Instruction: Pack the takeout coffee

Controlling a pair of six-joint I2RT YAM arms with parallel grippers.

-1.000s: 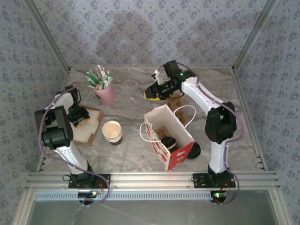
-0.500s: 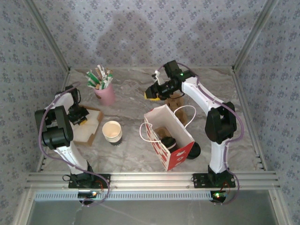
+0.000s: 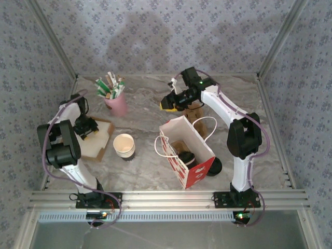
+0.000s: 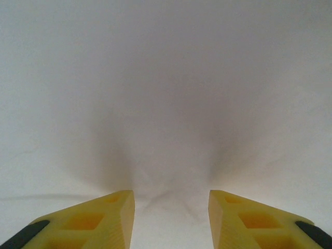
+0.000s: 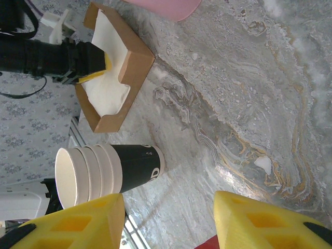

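Currently one black-lidded cup [image 3: 185,157] sits inside one red-and-white paper bag [image 3: 198,174] on the marbled desk [image 3: 150,104]; left fingers [image 4: 98,220] and right fingers [image 5: 78,223], blocky yellow, stand apart, empty.

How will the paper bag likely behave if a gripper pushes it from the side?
The bag would probably flex, since its walls look like thin paper. It stands tall and open on a narrow base, so it may tip or slide. The lidded cup inside could weigh the bottom and steady it a little.
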